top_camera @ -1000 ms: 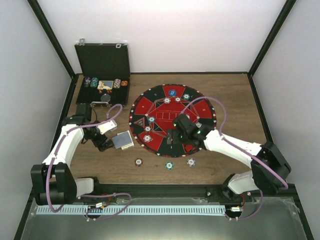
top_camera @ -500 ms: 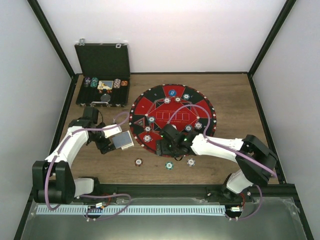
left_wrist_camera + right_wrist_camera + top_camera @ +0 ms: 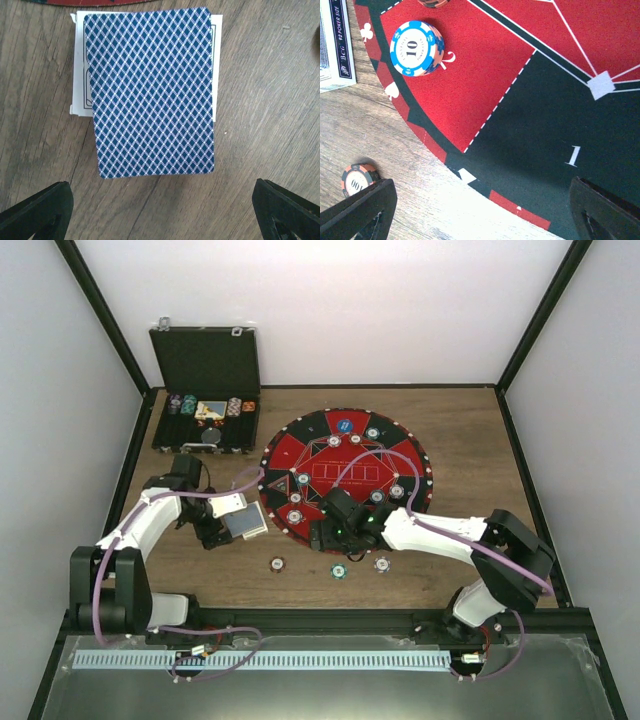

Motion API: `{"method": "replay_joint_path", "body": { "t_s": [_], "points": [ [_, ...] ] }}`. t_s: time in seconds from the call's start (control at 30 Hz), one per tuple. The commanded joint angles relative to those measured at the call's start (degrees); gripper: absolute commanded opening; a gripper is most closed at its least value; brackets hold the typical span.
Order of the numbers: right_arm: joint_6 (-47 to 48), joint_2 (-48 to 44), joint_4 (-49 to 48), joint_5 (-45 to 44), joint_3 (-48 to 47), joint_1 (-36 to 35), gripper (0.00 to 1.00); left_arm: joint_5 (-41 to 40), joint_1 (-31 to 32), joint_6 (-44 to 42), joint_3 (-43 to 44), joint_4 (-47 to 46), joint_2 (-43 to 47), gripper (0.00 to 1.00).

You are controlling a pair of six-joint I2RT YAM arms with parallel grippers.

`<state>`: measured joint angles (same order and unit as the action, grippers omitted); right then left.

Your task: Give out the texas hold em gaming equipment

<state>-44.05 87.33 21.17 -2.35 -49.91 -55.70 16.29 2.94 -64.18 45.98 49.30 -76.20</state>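
Both left gripper (image 3: 160, 210) and right gripper (image 3: 482, 210) gape empty; the blue-backed playing card (image 3: 152, 92) looks thin, slick, bendy, so pinch its edge overhanging the white card box (image 3: 78, 65)

left arm (image 3: 140, 525): rounded white shells, black joints, blocky black base | right arm (image 3: 440, 535): same white-and-black build, small green lights at the wrist | thin purple cable (image 3: 95, 585): one looped along each arm | left end effector (image 3: 160, 200): two matt black wedge-shaped fingers | right end effector (image 3: 482, 200): identical black fingers
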Motion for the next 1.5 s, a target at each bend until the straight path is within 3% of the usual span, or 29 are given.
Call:
{"method": "replay_joint_path", "body": {
  "t_s": [0.0, 1.47],
  "points": [
    [-0.09, -0.32, 0.34, 0.15, -2.55, -0.33, 0.96, 2.33, 1.13, -1.1, -0.1, -0.79, -0.12, 1.0],
    [0.72, -4.72, 6.51, 0.84, -6.24, -1.86, 0.93, -1.53, 4.79, 1.46, -1.74, -7.73, -5.58, 1.0]
  ]
}}
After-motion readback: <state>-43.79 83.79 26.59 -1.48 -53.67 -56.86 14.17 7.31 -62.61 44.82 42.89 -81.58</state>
